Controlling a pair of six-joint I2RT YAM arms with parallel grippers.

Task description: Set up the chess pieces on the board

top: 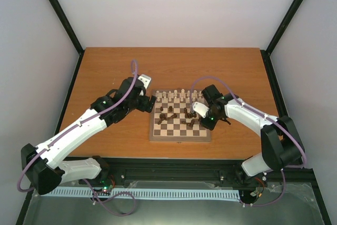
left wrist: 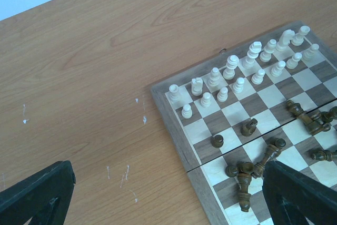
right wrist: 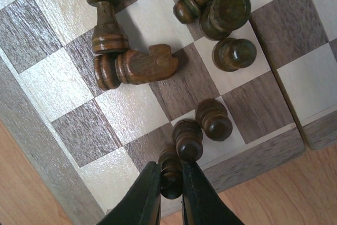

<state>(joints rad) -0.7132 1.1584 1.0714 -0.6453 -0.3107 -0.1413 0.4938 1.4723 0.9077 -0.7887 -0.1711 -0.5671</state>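
The board point(top: 179, 138) lies at the table's middle. Cream-white chess pieces point(top: 176, 97) stand upright in two rows along its far side, also in the left wrist view point(left wrist: 247, 69). Dark brown pieces point(top: 171, 115) are scattered mid-board, several lying on their sides point(left wrist: 253, 169). My right gripper point(right wrist: 171, 183) is shut on a dark brown pawn point(right wrist: 171, 169) over the squares by the board's border point(right wrist: 253, 162), touching a second pawn point(right wrist: 188, 139); a third point(right wrist: 213, 119) stands beside it. My left gripper point(left wrist: 166, 198) hangs open beside the board's left edge, holding nothing.
A fallen dark knight point(right wrist: 142, 67) and other toppled dark pieces point(right wrist: 213, 3) lie a few squares from the held pawn. Bare wooden table point(top: 116, 72) surrounds the board. Black frame posts point(top: 68, 30) and white walls enclose the table. White scuffs point(left wrist: 124, 175) mark the tabletop.
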